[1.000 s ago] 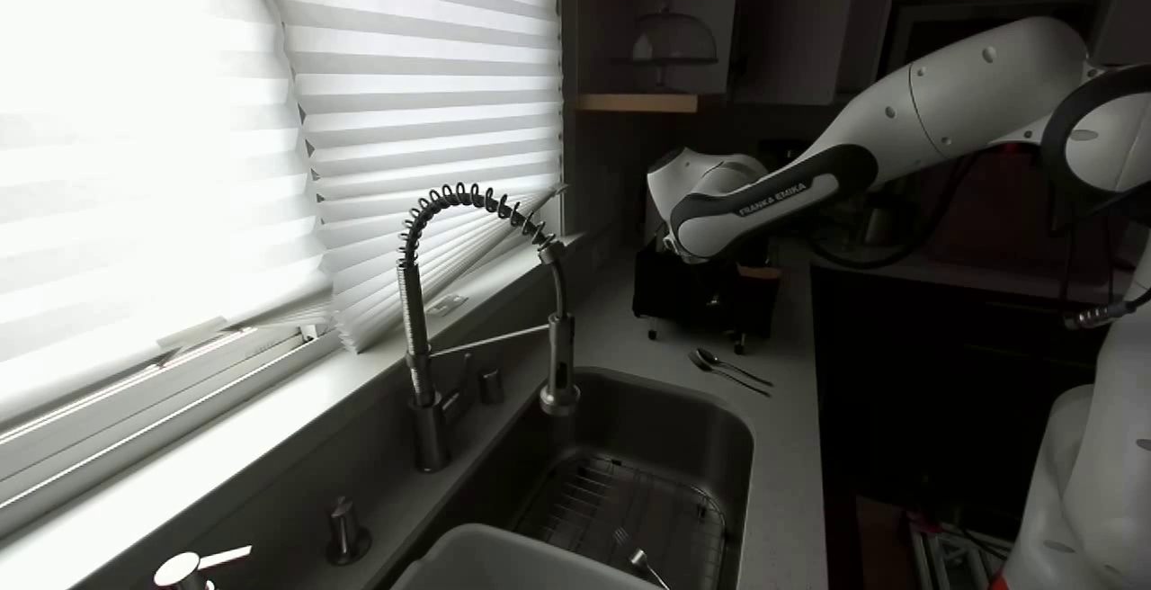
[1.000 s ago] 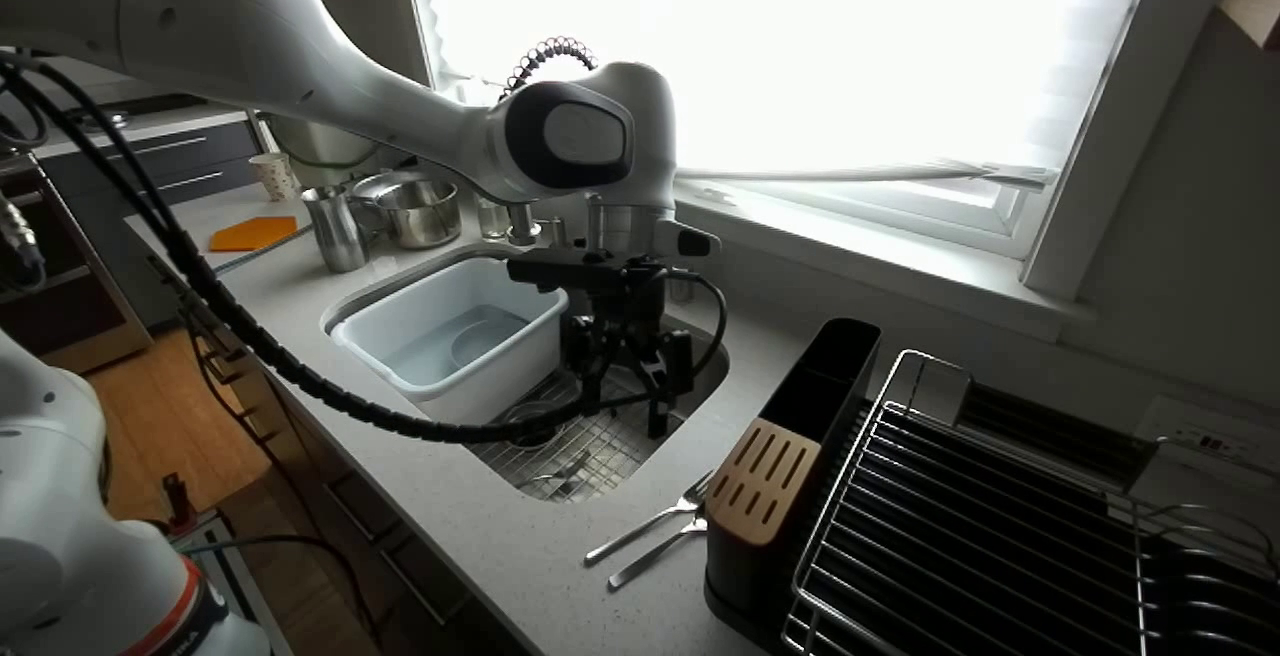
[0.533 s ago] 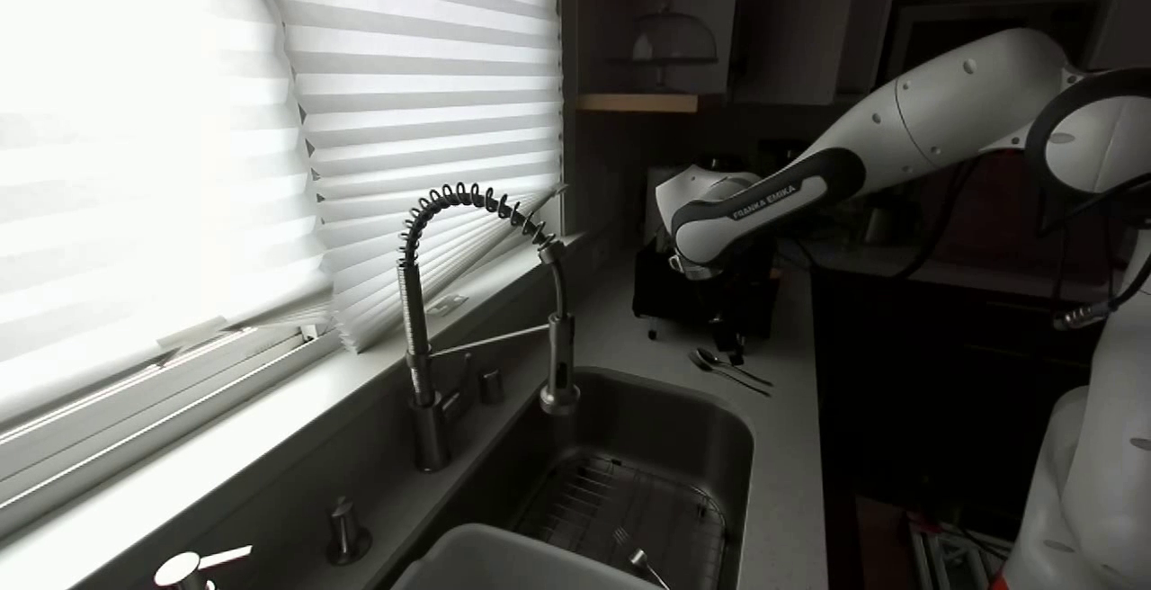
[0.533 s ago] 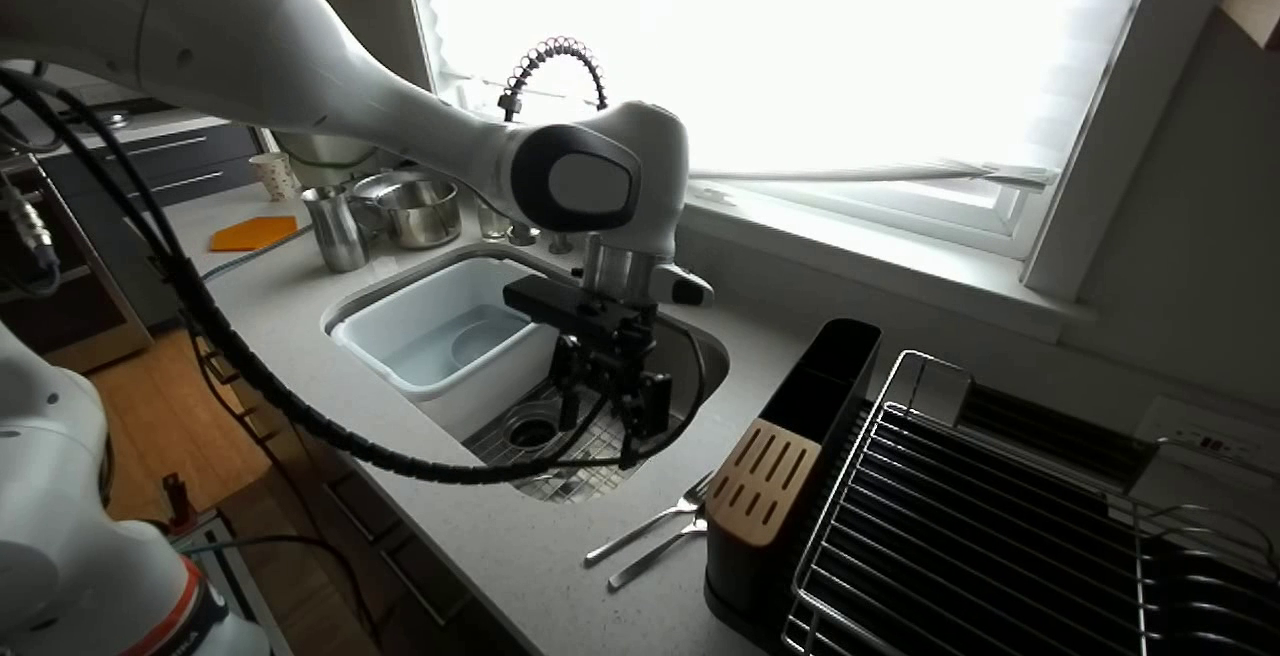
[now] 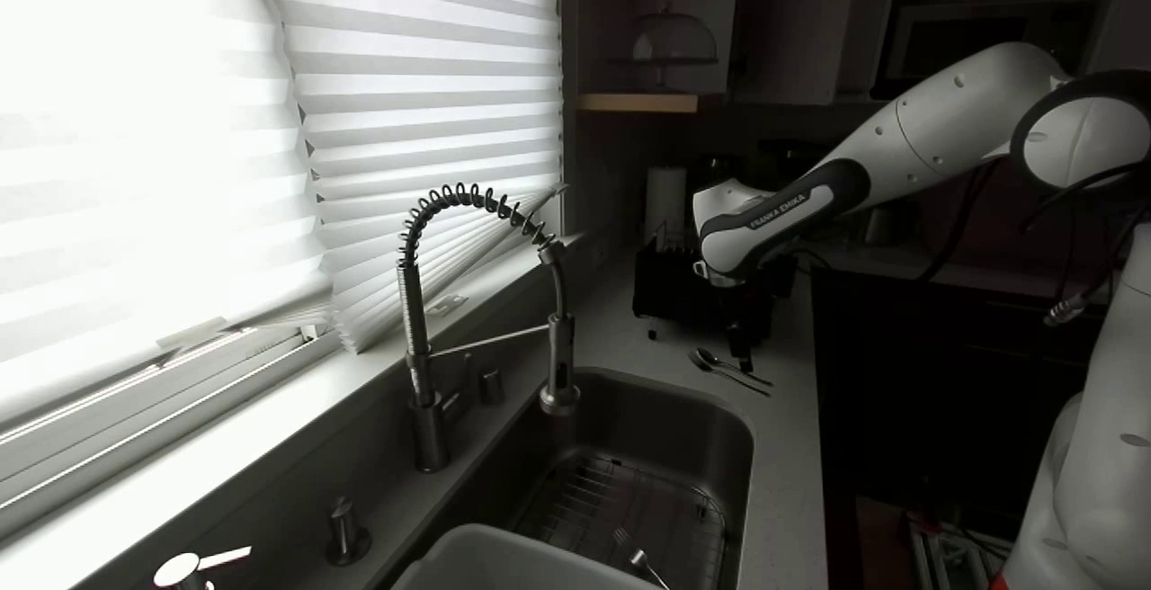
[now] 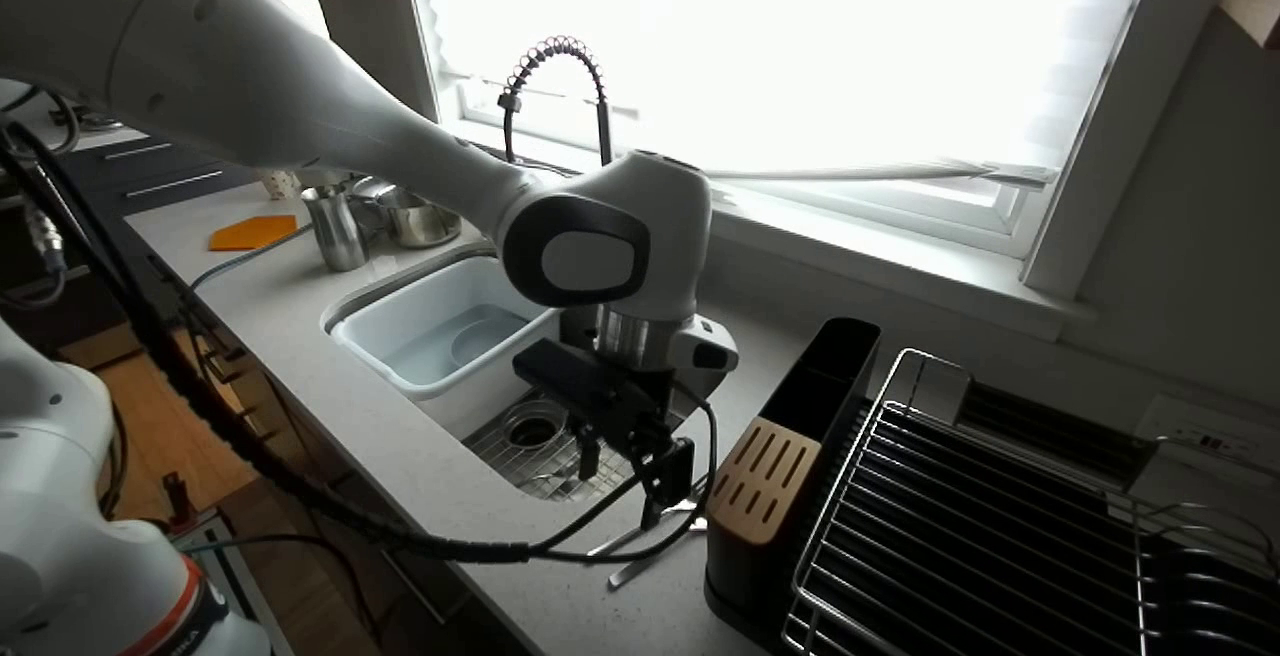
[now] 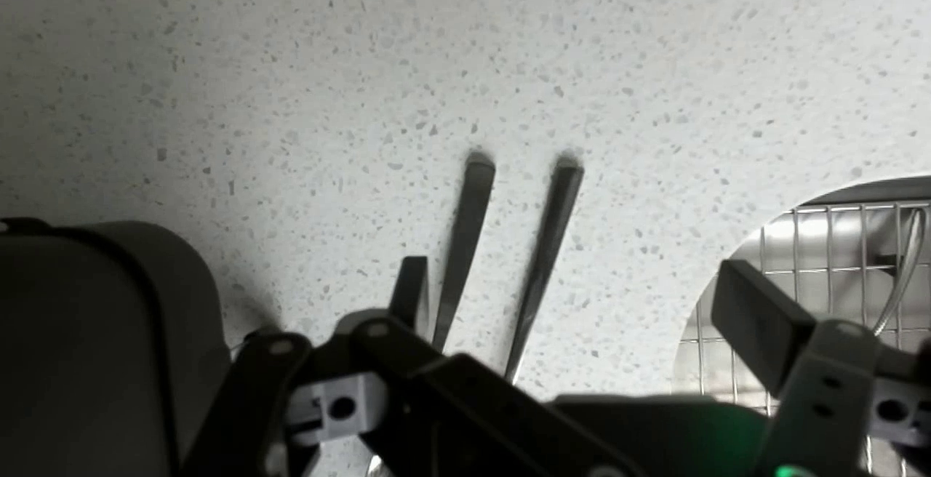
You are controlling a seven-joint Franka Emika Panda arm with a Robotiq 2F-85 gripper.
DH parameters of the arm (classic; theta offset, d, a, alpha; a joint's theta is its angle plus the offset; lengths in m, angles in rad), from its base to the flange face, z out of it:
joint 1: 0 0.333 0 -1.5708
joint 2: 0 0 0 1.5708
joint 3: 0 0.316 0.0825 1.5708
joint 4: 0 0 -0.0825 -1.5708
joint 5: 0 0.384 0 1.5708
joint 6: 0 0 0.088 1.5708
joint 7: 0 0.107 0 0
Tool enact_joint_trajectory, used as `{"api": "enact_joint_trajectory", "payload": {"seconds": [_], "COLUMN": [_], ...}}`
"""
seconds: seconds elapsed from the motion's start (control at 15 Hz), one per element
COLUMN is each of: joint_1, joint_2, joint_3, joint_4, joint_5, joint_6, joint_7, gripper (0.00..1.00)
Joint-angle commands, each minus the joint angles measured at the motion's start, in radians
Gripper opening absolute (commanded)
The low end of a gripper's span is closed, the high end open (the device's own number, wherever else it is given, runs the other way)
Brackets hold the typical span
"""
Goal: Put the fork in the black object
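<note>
Two utensils (image 7: 545, 259) | counter strip (image 7: 633, 266) between them and sink edge (image 7: 891, 188) | claw (image 7: 582, 301) spread wide, empty

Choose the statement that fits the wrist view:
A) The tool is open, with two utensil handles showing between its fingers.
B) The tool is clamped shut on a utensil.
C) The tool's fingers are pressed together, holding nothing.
A: in the wrist view the tool stands open, its fingers wide apart, with two utensil handles showing between them.

rounded white arm (image 6: 370, 136), dark franka emika panel (image 5: 778, 211), thick black cable (image 6: 460, 549), red stripe (image 6: 178, 614), black gripper (image 7: 586, 304)
</note>
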Motion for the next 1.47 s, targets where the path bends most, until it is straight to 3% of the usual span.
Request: {"api": "enact_joint_trajectory", "payload": {"seconds": [0.0, 0.27, 0.33, 0.4, 0.47, 0.53, 0.73, 1.0, 1.07, 1.13, 1.2, 1.27, 1.4], "joint_1": [-0.018, -0.026, -0.027, -0.026, -0.027, -0.027, -0.03, -0.035, -0.037, -0.039, -0.04, -0.04, -0.041], "joint_2": [0.007, 0.031, 0.034, 0.033, 0.036, 0.043, 0.054, 0.064, 0.065, 0.065, 0.065, 0.065, 0.067], "joint_3": [-0.01, -0.014, -0.013, -0.011, -0.01, -0.009, -0.009, -0.008, -0.008, -0.007, -0.007, -0.006, -0.005], "joint_4": [-0.049, -0.068, -0.075, -0.083, -0.087, -0.089, -0.095, -0.1, -0.1, -0.101, -0.101, -0.101, -0.101], "joint_5": [0.071, 0.125, 0.136, 0.141, 0.149, 0.156, 0.166, 0.169, 0.167, 0.173, 0.175, 0.18, 0.185], "joint_6": [0.065, 0.133, 0.154, 0.172, 0.191, 0.21, 0.252, 0.307, 0.319, 0.33, 0.338, 0.343, 0.352], "joint_7": [-0.025, -0.042, -0.046, -0.048, -0.05, -0.052, -0.057, -0.062, -0.062, -0.066, -0.067, -0.07, -0.072], "gripper": [1.0, 1.0, 0.89, 0.86, 0.68, 0.58, 0.35, 0.58, 0.73, 0.81, 0.79, 0.49, 0.5]}}
